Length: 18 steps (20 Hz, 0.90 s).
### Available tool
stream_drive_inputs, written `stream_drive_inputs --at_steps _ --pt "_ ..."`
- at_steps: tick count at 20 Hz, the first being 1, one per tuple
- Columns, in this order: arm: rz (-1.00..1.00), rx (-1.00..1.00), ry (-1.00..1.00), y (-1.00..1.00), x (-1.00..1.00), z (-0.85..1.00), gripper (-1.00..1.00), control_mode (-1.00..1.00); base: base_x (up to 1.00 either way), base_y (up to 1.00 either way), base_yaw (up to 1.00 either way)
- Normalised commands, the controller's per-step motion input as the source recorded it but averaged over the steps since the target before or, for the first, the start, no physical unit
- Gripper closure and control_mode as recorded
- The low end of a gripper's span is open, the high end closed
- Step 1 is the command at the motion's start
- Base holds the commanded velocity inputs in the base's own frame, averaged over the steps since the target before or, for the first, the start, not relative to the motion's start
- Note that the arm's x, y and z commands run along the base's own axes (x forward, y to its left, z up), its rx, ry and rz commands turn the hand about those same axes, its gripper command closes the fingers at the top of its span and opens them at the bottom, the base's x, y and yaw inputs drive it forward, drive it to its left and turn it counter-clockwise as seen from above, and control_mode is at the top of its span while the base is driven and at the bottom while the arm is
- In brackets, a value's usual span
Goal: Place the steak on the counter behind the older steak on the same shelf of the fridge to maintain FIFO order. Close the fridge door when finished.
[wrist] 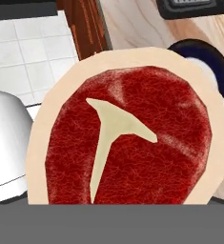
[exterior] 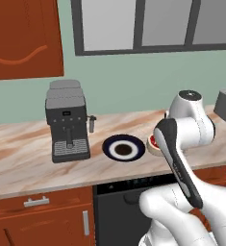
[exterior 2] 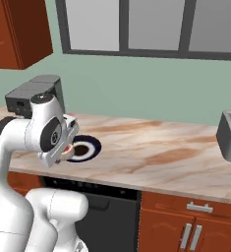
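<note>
Long pink-beige marbled stone counter (exterior: pixel 32 168) spread beneath the hand. Dark blue white-ringed round plate (exterior: pixel 123 148) just beside the fingers. Small roundish raw red steak with pale tan rim (wrist: pixel 127 147) hard up against the hand camera; finger state impossible to tell.

No text, label, brand or number can be read; the small display on the dark grey coffee machine (exterior: pixel 68 122) is illegible.
</note>
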Motion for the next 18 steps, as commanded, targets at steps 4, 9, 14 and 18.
stream_drive_inputs --at_steps 4,9,14,18 --pt "0.0 0.0 0.0 0.0 0.0 0.0 1.0 1.0 -0.31 -1.0 0.05" --pt "0.0 0.0 0.0 0.0 0.0 0.0 1.0 1.0 -0.61 -0.52 0.42" --pt "0.0 0.0 0.0 0.0 0.0 0.0 1.0 1.0 -0.53 -0.45 0.59" --pt "0.0 0.0 0.0 0.0 0.0 0.0 1.0 1.0 -0.39 -0.23 0.74"
